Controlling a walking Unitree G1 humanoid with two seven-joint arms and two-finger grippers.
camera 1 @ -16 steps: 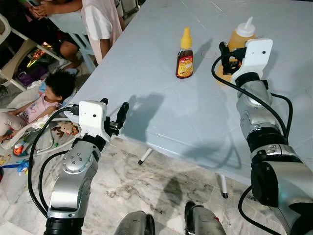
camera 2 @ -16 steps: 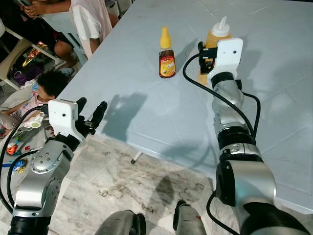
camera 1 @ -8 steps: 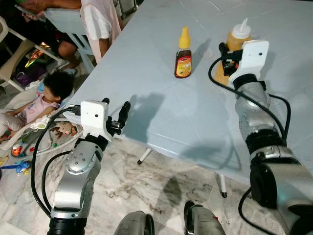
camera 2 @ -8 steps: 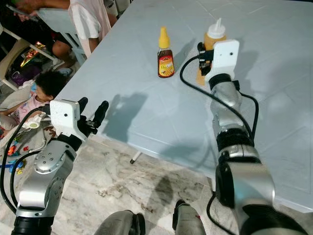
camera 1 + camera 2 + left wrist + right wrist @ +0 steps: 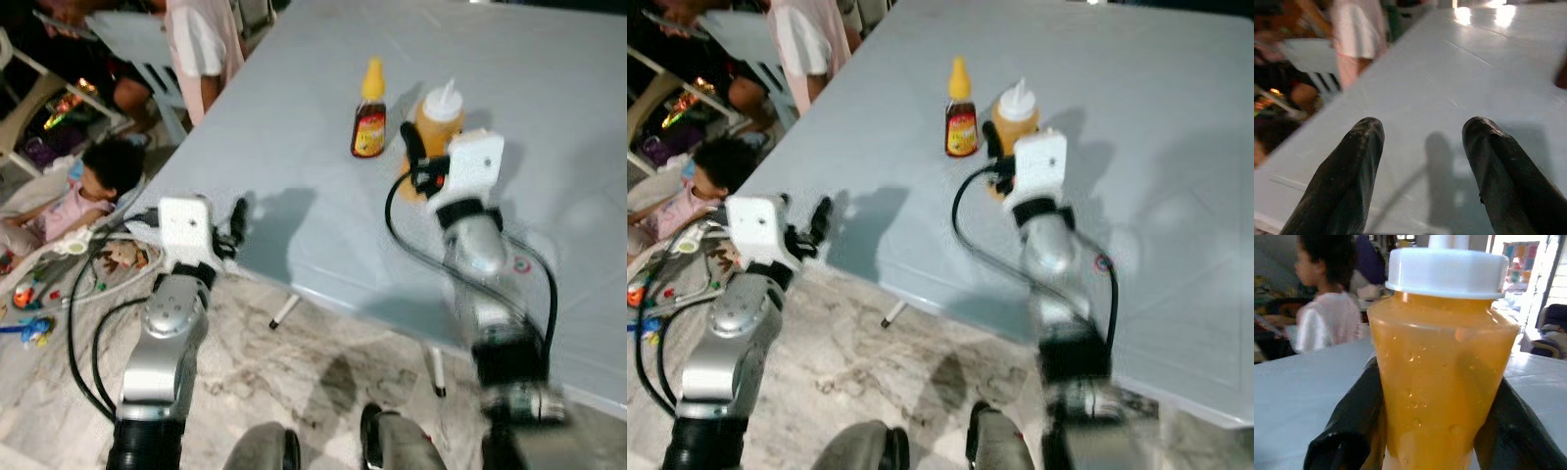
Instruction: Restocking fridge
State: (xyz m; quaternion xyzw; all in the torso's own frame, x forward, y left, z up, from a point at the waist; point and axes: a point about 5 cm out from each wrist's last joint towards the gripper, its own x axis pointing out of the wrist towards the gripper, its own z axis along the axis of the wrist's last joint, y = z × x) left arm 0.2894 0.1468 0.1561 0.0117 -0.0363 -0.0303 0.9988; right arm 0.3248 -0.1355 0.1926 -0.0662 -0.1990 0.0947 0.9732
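Squeeze bottle (image 5: 1442, 357) of orange sauce, white cap, is held upright above the pale blue surface (image 5: 323, 206); the right hand (image 5: 416, 166) pinches it, one black finger (image 5: 1352, 426) pressed on each side. Small dark sauce bottle (image 5: 369, 110) with yellow cap stands just beside it, apart from the hand. Left hand (image 5: 1422, 171) is spread with nothing between its fingers, held at the near edge of the surface. People sit beyond the left edge; a child (image 5: 83, 191) is on the floor.
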